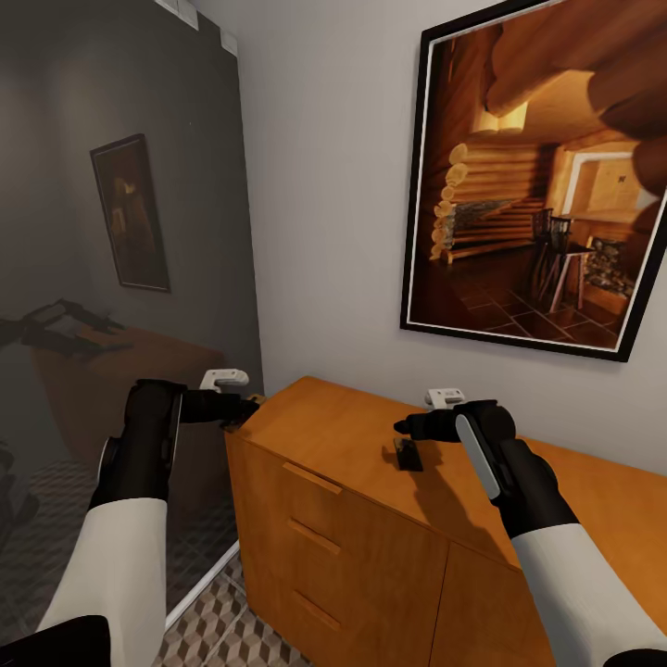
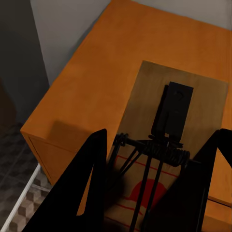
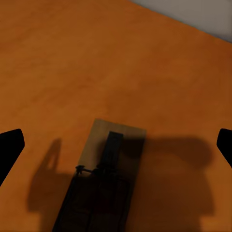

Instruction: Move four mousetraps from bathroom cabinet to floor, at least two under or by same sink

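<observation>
Left pincer [image 2: 154,193] has its fingers either side of a mousetrap [image 2: 179,140], lying at the cabinet [image 1: 371,519] corner. Right pincer [image 1: 400,426], fingers apart, hovers over a second mousetrap [image 3: 104,179] on the cabinet top.

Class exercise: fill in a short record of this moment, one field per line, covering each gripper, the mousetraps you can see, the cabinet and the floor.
left gripper: fingers either side of a mousetrap, at the cabinet's left end
right gripper: open, over a second mousetrap
second mousetrap: lying flat on the cabinet top
cabinet: orange-brown, drawers shut
floor: cube-pattern tiles, no trap visible on it
wall: framed picture above cabinet
</observation>
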You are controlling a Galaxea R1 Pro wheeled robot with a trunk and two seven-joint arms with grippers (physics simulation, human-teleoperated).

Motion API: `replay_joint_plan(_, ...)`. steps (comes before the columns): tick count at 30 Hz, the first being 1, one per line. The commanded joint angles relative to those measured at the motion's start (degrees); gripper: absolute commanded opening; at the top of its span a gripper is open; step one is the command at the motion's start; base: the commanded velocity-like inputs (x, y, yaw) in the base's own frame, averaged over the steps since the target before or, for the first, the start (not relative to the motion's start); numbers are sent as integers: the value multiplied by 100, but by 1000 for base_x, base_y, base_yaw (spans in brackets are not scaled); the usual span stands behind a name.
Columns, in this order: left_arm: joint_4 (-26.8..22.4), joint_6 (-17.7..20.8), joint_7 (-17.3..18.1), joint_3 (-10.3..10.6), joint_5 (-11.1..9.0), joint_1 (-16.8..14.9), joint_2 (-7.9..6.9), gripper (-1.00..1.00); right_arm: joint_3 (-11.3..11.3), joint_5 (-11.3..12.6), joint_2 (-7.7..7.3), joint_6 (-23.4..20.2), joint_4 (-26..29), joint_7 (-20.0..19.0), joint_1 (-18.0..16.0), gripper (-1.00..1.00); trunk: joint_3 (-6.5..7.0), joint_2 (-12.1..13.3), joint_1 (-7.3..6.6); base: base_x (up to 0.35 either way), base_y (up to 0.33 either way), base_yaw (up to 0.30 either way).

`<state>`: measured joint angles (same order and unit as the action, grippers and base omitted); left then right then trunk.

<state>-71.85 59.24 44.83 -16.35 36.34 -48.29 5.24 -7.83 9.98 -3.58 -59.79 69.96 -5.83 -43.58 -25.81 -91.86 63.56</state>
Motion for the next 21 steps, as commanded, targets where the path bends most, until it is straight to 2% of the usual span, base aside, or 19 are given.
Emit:
replay_joint_plan(1, -5, 18, 61, -16, 57, -6, 10, -100, -8, 13, -4, -21, -8, -6, -3, 100, -7, -4, 0, 0, 0, 0)
replay_joint_plan(6, -5, 18, 61, -13, 57, -6, 12, -100, -8, 29, 9, -21, -24, -9, -3, 100, -7, -4, 0, 0, 0, 0)
replay_joint_plan(13, -5, 18, 61, -15, 57, -5, 12, -100, 1, 38, 180, -21, -41, -7, -2, 100, -7, -4, 0, 0, 0, 0)
replay_joint_plan(21, -5, 18, 61, -16, 57, -5, 12, -100, 35, 39, 240, -21, -43, -14, -2, 100, -7, -4, 0, 0, 0, 0)
